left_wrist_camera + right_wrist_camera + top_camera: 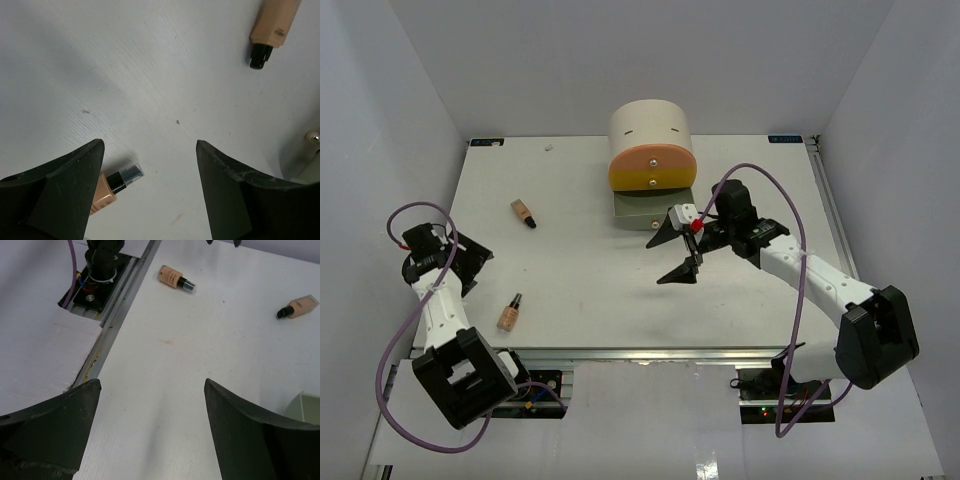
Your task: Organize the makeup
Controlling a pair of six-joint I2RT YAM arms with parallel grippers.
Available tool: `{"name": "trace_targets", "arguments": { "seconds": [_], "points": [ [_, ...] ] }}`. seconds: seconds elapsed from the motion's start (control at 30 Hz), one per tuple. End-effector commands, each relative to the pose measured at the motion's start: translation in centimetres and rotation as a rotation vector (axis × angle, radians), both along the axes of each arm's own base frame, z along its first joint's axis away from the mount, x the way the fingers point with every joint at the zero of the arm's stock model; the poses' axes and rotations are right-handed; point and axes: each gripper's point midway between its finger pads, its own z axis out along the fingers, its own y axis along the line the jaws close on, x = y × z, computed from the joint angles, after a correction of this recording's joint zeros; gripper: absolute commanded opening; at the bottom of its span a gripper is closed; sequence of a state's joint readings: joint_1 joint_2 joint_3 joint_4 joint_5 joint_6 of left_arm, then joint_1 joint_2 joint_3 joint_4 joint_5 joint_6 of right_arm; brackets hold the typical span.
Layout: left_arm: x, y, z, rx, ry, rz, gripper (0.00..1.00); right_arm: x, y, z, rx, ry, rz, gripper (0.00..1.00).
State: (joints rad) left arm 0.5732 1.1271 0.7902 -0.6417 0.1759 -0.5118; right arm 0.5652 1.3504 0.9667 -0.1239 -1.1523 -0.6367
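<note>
Two tan dark-capped bottles lie on the white table: one at the far left (525, 212), one nearer the front (509, 312). My left gripper (472, 266) is open and empty at the left edge. In the left wrist view (150, 150) the near bottle (107, 187) lies beside its left finger, and the far bottle (272, 27) is at the top right. My right gripper (668, 254) is open and empty above the table's middle, in front of the drawer unit. The right wrist view (152, 385) shows both bottles far off (175, 278), (299, 307). No compacts or pots are in view.
The cream cylindrical drawer unit (652, 160) stands at the back centre with an orange-yellow front, and its pale green bottom drawer (638, 210) is pulled out. A corner of that drawer shows in the right wrist view (305, 407). The table's front rail (112, 315) runs along the near edge.
</note>
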Motion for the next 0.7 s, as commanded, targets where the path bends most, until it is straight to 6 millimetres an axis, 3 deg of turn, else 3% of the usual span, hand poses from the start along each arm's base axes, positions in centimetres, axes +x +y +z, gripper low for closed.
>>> {"name": "trace_targets", "arguments": {
  "seconds": [0.0, 0.17, 0.3, 0.33, 0.43, 0.57, 0.67],
  "points": [
    [0.8, -1.1, 1.5, -0.015, -0.04, -0.124, 0.85, -3.6, -0.2, 0.3, 0.037, -0.092, 0.201, 0.91],
    [0.2, -1.9, 2.7, -0.024, -0.078, -0.112, 0.86, -9.2, 0.4, -6.8, -0.089, -0.469, 0.588, 0.9],
    [-0.5, -2.7, 3.1, -0.058, -0.091, -0.083, 0.86, -9.5, 2.5, -9.7, -0.13, -0.68, 0.767, 0.92],
    [-0.7, -2.7, 3.1, -0.058, -0.09, -0.062, 0.86, -9.0, 4.1, -10.7, -0.148, -0.701, 0.784, 0.94],
    [-0.9, -2.7, 3.6, -0.052, -0.112, -0.033, 0.87, -8.2, 9.3, -10.2, -0.122, -0.771, 0.757, 0.95],
    [-1.1, -2.3, 4.4, -0.027, -0.128, 0.001, 0.87, -8.7, 15.5, -10.8, -0.124, -0.842, 0.672, 0.94],
    [-1.3, -1.4, 5.1, 0.005, -0.122, 0.053, 0.88, -8.6, 18.5, -11.4, -0.112, -0.865, 0.627, 0.93]
  ]
}}
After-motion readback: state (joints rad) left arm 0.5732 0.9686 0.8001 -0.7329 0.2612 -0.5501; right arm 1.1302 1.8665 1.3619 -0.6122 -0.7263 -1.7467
